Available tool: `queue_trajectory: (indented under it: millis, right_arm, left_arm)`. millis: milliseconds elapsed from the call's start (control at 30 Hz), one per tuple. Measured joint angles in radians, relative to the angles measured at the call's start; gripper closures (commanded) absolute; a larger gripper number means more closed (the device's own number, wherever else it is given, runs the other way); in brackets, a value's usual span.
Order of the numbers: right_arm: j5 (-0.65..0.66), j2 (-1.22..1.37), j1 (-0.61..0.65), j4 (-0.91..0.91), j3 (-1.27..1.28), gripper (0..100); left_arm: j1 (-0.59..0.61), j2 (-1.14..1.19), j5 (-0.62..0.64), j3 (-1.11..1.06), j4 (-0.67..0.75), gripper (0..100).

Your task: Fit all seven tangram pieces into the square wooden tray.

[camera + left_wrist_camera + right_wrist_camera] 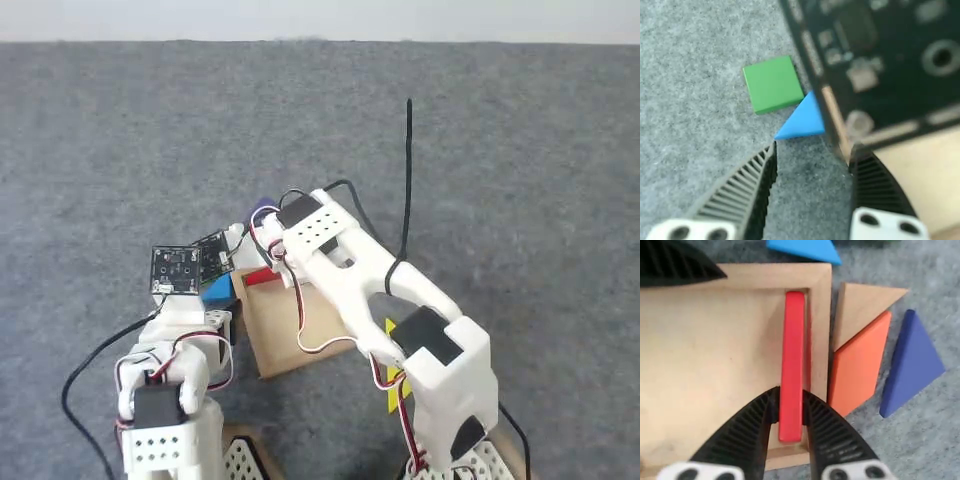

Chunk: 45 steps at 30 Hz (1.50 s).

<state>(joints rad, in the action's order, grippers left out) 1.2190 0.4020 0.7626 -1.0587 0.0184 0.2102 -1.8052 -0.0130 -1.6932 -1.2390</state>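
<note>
Nearest the arms' bases, a yellow piece (pixel 392 400) lies on the grey cloth (pixel 500 150), partly hidden under the right arm. Just beyond it sits the wooden tray (pixel 715 350), its floor mostly bare. The right gripper (pixel 790 412) is over the tray's far part, its jaws narrowed and pinching a red piece (pixel 793 340) that stands on its thin edge inside the tray, parallel to one wall and just beside it. The left gripper (pixel 812 165) hangs at the tray's outer edge with its jaws spread wide and nothing between them, over bare cloth. Just past its fingertips lies a light blue triangle (pixel 802 122), and beyond that a green square (pixel 772 84) touches the triangle at one corner. A black circuit board (pixel 880 55) covers part of the triangle. Outside the wall by the red piece, a pale wood triangle (pixel 860 302) and an orange parallelogram (pixel 857 362) lie touching each other against the rim, and a dark blue triangle (pixel 912 362) sits just beside them, farther out
</note>
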Motion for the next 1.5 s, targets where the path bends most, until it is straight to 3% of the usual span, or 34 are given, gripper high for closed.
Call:
queue_trajectory:
  millis: [133, 433, 733, 1067, 1300, 1500]
  right_arm:
    - [0.000, -0.017, 0.000, -0.110, 0.000, 82.2]
    - [0.000, -0.098, 0.003, -0.233, 0.038, 87.2]
    - [-0.025, -0.138, 0.017, -0.074, 0.210, 87.2]
    - [-0.037, -0.141, -0.051, 0.052, 0.222, 87.6]
    - [-0.261, -0.138, -0.140, 0.123, 0.181, 87.6]
    - [-0.465, -0.247, -0.189, -0.080, 0.026, 87.6]
  left_arm:
    - [0.000, 0.000, 0.000, 0.000, 0.000, 77]
    - [0.000, 0.000, 0.000, 0.000, 0.000, 77]
    - [0.000, 0.000, 0.000, 0.000, 0.000, 77]
    - [0.000, 0.000, 0.000, 0.000, 0.000, 77]
    - [0.000, 0.000, 0.000, 0.000, 0.000, 77]
    - [0.000, 0.000, 0.000, 0.000, 0.000, 77]
